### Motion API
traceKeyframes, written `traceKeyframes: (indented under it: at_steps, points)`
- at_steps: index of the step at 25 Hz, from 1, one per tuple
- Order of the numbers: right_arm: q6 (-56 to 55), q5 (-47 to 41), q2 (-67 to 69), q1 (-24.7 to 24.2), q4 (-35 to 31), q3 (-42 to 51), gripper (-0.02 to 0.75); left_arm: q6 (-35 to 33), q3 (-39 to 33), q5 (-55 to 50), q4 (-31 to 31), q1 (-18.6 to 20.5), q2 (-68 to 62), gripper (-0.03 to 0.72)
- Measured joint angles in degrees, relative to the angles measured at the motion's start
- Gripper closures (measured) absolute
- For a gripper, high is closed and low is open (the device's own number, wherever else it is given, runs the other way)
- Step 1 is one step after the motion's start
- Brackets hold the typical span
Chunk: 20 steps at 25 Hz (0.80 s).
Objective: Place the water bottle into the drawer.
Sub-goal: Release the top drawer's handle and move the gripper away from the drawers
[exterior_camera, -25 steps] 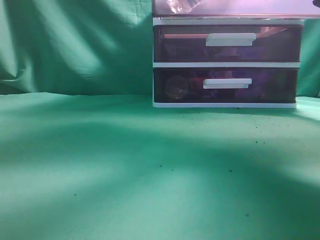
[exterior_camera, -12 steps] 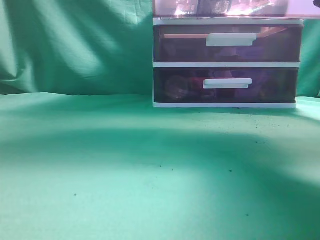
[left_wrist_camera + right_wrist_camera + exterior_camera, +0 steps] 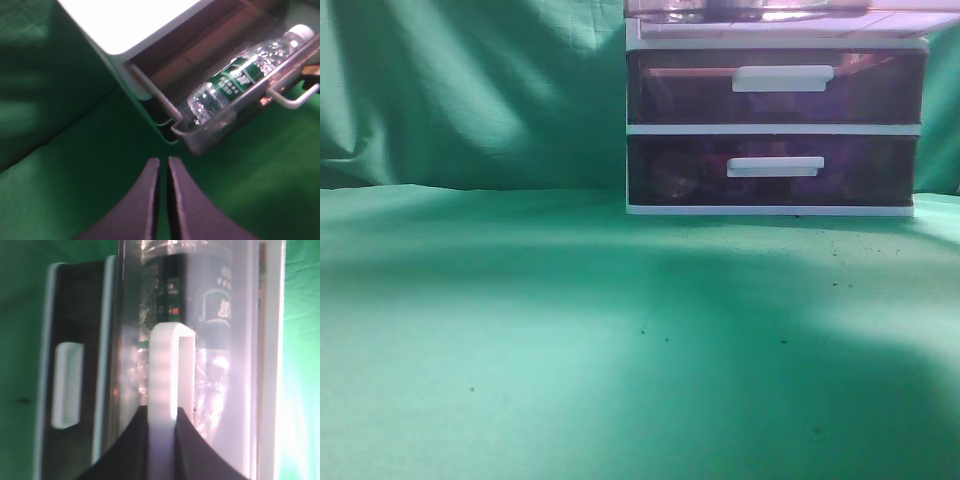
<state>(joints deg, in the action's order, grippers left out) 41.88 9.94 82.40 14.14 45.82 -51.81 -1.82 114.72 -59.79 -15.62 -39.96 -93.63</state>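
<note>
The top drawer [image 3: 220, 125] stands pulled out of the white-framed cabinet [image 3: 130, 20]. The clear water bottle [image 3: 235, 80], with a green label and white cap, lies on its side inside it. My left gripper [image 3: 163, 160] is shut and empty, above the green cloth in front of the drawer's corner. My right gripper [image 3: 162, 412] is shut on the drawer's white handle [image 3: 165, 365]; the bottle [image 3: 215, 305] shows through the translucent front. In the exterior view only a strip of the top drawer [image 3: 770, 12] shows at the upper edge; neither gripper shows there.
Two lower dark purple drawers [image 3: 775, 95] [image 3: 775, 170] are closed, with white handles. The cabinet stands at the back right on a green cloth [image 3: 570, 350]; a green curtain hangs behind.
In the exterior view the top drawer's front edge sits lower than before at the frame's edge, as if moved back toward the cabinet. The shadow on the cloth has shifted.
</note>
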Motion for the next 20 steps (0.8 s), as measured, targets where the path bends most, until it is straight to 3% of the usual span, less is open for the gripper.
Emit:
traceKeyframes:
  at_steps: [7, 20]
  points:
    - [0.5, -0.2, 9.2, 0.0, -4.3, -11.5, 0.651, 2.7, -0.6, -0.4, -4.3, 0.2, 4.2, 0.688]
    - [3.0, 2.5, 21.9, -3.0, -5.5, -26.0, 0.651, 3.4, -0.6, -1.2, -1.9, 0.2, 4.5, 0.688]
